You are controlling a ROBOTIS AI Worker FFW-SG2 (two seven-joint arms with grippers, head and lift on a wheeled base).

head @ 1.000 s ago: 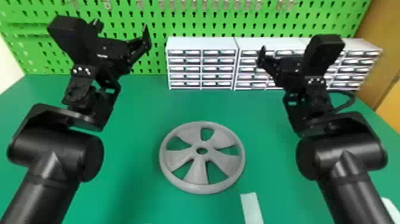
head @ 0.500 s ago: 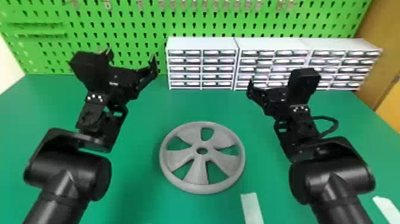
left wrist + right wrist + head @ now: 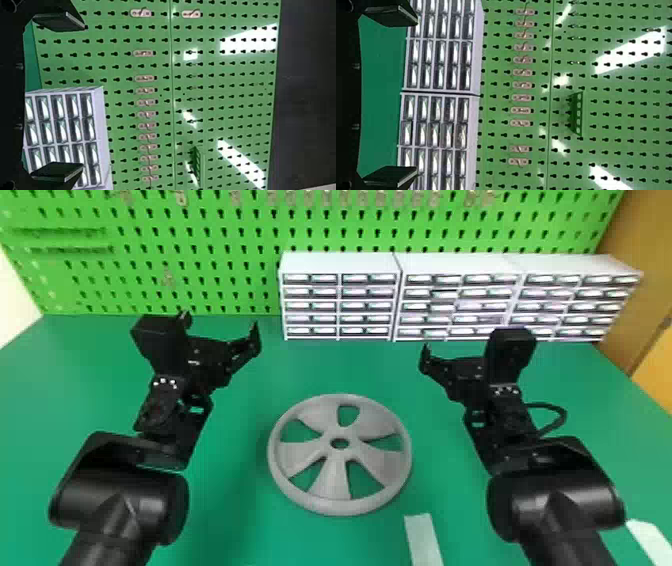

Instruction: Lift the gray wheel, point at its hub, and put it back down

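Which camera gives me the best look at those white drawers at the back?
The head view: it takes in the whole row of white drawers, though the right arm covers a bit. Both wrist views show parts of it, lying sideways.

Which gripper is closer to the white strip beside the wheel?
Right. The right gripper is beyond the strip; the left gripper is farther off, beyond the wheel, leftward.

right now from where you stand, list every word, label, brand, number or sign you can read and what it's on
No text can be read.
White multi-drawer cabinets: any labels on the drawer fronts are too small to read.
Black left pincer: pale marks on its body, too small to read.
Gray five-spoked wheel: none seen.
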